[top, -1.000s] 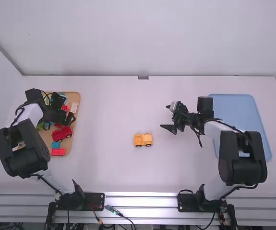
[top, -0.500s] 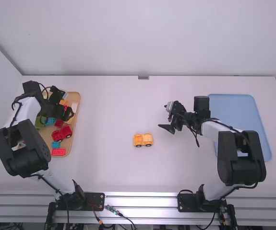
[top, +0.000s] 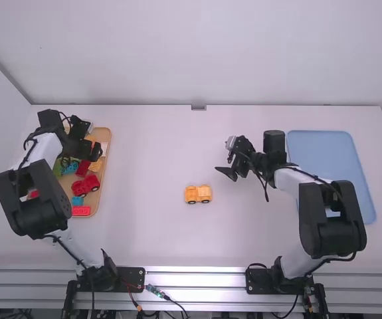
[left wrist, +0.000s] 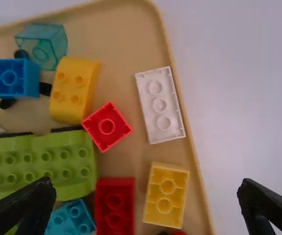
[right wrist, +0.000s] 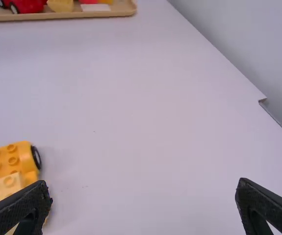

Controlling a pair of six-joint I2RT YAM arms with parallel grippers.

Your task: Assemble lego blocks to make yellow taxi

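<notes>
Car of yellow lego stands on its wheels on the white table, about midway between the left and right edges and somewhat closer to the near edge; in the right wrist view a paler yellow block sits on top of it. Beyond the car and to its right, the right gripper hangs with its two fingers spread wide and empty, apart from the car. Toward the table's left edge lies a wooden tray of blocks, and over its far right corner is the left gripper, its fingers also wide apart, gripping nothing. Below it, a yellow brick and a white brick lie near the tray's right rim. Farther in are a small red brick, a darker red brick, a curved yellow block and a long green piece, with a blue brick and a clear teal block beyond the curved one. A red toy car stands nearer the tray's near edge, where a flat red block lies. Near the table's right edge lies a blue tray, partly behind the right arm.
</notes>
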